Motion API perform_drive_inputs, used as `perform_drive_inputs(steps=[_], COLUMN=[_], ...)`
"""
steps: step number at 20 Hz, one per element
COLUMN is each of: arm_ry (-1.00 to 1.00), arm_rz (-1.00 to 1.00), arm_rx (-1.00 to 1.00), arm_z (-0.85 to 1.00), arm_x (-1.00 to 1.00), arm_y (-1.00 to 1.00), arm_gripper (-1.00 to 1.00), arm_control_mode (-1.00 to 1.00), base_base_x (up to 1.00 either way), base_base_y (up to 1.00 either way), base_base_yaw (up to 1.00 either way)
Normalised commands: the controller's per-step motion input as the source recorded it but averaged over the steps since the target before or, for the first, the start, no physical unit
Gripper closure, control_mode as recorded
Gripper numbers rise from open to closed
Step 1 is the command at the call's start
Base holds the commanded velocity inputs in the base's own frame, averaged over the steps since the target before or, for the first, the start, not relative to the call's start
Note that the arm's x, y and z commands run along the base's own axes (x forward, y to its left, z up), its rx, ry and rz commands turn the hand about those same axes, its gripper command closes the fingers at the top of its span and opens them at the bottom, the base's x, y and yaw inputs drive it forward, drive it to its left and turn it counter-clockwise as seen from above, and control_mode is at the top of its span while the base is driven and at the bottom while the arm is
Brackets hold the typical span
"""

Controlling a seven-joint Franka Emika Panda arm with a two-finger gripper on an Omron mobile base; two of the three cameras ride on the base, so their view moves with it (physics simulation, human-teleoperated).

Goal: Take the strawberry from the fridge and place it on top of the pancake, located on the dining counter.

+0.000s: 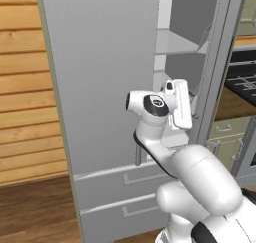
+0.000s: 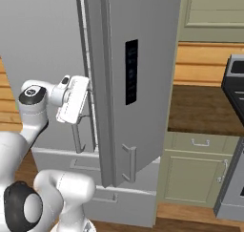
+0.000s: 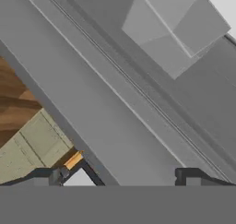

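The fridge (image 1: 102, 77) is a tall light-grey cabinet with its left door shut and its right door (image 2: 138, 83) swung partly outward. Through the gap, the white interior with clear shelves (image 1: 176, 43) shows. My gripper (image 1: 183, 107) hovers at the gap between the two doors, above the bar handles (image 2: 76, 138). In the hand view the gripper (image 3: 117, 178) is open, with nothing between its dark fingertips (image 3: 188, 174), and looks along the door edge toward a shelf (image 3: 173, 32). The strawberry, the pancake and the dining counter are out of view.
Two lower drawers (image 1: 125, 187) sit under the doors. To the right stand pale green cabinets (image 2: 195, 171) under a brown wooden counter (image 2: 200, 107), with a stove (image 2: 234, 78) beyond. A wood-plank wall (image 1: 20, 87) is on the left.
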Motion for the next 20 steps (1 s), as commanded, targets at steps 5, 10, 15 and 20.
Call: perform_drive_inputs(steps=[5, 10, 15, 20], arm_ry=[0.01, 0.0, 0.0, 0.0], arm_rz=[0.09, 0.05, 0.0, 0.04], arm_rx=[0.09, 0.1, 0.17, 0.17], arm_z=[0.03, 0.01, 0.05, 0.05], arm_x=[0.1, -0.23, -0.53, -0.08], arm_y=[-0.71, -0.83, -1.0, -1.0], arm_gripper=[-1.0, -1.0, -1.0, -1.0], arm_control_mode=[-1.0, -1.0, -1.0, -1.0], base_base_x=[0.0, 0.0, 0.0, 0.0], base_base_y=[0.0, 0.0, 0.0, 0.0], base_base_yaw=[0.0, 0.0, 0.0, 0.0])
